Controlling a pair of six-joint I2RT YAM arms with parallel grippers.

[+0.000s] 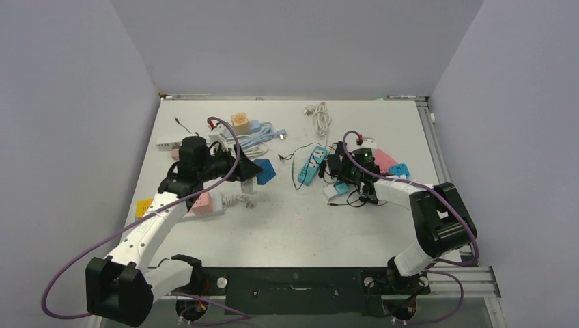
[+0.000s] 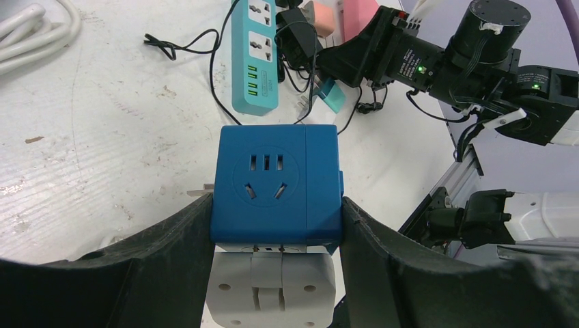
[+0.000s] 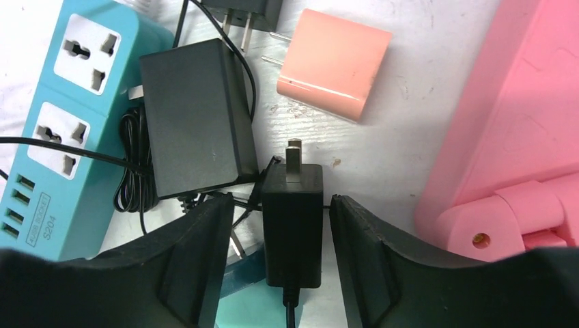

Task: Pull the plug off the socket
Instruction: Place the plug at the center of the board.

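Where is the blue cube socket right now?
The blue cube socket sits mid left-wrist view, clamped in the left tool, white plug below, teal power strip beyond.

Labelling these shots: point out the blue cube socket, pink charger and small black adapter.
blue cube socket (image 2: pixel 265 183): left wrist view, front face.
pink charger (image 3: pixel 334 65): right wrist view, top face.
small black adapter (image 3: pixel 292 225): right wrist view, body middle.

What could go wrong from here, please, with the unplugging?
The left gripper clamps the blue cube socket only by its sides, with the white plug seated against it; a pull could slip the cube out. The right gripper stands open around the black adapter amid tangled black cables; lifting might snag one and drag the teal power strip.
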